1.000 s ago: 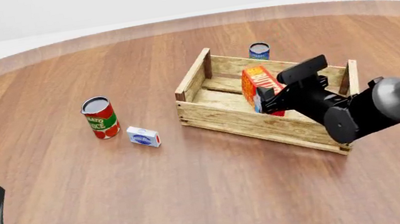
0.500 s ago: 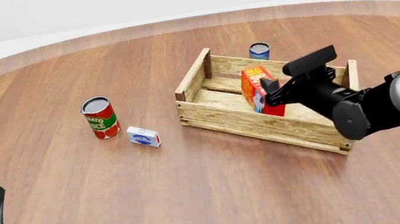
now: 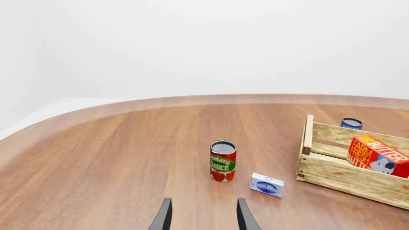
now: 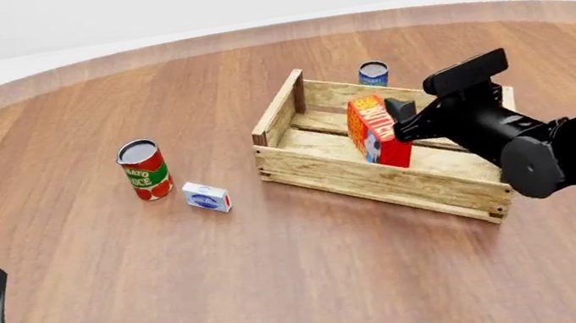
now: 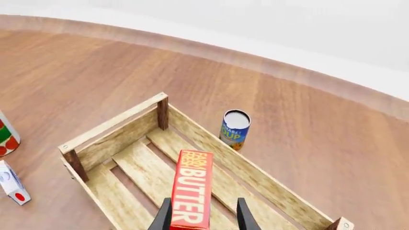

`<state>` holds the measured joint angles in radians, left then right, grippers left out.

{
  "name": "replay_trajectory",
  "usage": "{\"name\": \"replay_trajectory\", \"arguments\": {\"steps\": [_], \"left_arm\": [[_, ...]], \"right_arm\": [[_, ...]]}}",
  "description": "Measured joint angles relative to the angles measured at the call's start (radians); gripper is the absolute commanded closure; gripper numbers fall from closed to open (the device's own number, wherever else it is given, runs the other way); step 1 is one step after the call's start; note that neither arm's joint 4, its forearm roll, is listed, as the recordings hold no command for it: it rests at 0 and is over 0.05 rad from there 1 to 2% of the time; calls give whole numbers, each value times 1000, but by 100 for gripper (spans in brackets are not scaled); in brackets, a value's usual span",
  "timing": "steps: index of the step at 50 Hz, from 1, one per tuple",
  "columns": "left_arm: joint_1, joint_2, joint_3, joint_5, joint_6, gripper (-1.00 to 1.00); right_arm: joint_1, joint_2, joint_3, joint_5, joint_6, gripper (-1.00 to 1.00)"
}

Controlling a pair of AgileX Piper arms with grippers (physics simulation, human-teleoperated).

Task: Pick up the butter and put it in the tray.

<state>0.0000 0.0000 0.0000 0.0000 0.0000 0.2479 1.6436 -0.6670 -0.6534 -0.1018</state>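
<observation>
The butter [image 4: 374, 132] is free of the fingers of my right gripper [image 4: 401, 123], standing on edge inside the tray [image 4: 383, 184]; in the right wrist view the carton [image 5: 192, 193] sits below my two fingertips, nearer the left one, with its long lettered face up, above the slatted floor. Its lower edge already rests on the slats, and my jaws stand clear of its sides, since the gap looks clearly wider than the carton itself. I judge the release to be done: the carton is within the walls, near the middle of the tray, well away from the blue can [image 4: 372, 73] that stands outside behind the far wall. What comes next, as I see it, is to go on drawing the open fingers up and away, keeping clear of the tray's rim and not dragging the carton over. My left gripper [image 3: 202, 219] hangs low with its fingers apart and nothing between them, far from the tomato sauce can [image 4: 144, 169] and the small blue-and-white box [image 4: 207, 197].
</observation>
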Motion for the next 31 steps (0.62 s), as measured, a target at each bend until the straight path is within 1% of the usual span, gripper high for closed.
{"name": "replay_trajectory", "arguments": {"steps": [31], "left_arm": [[0,0,0,0,0,-100]], "right_arm": [[-8,-215,103,45,31,-100]]}}
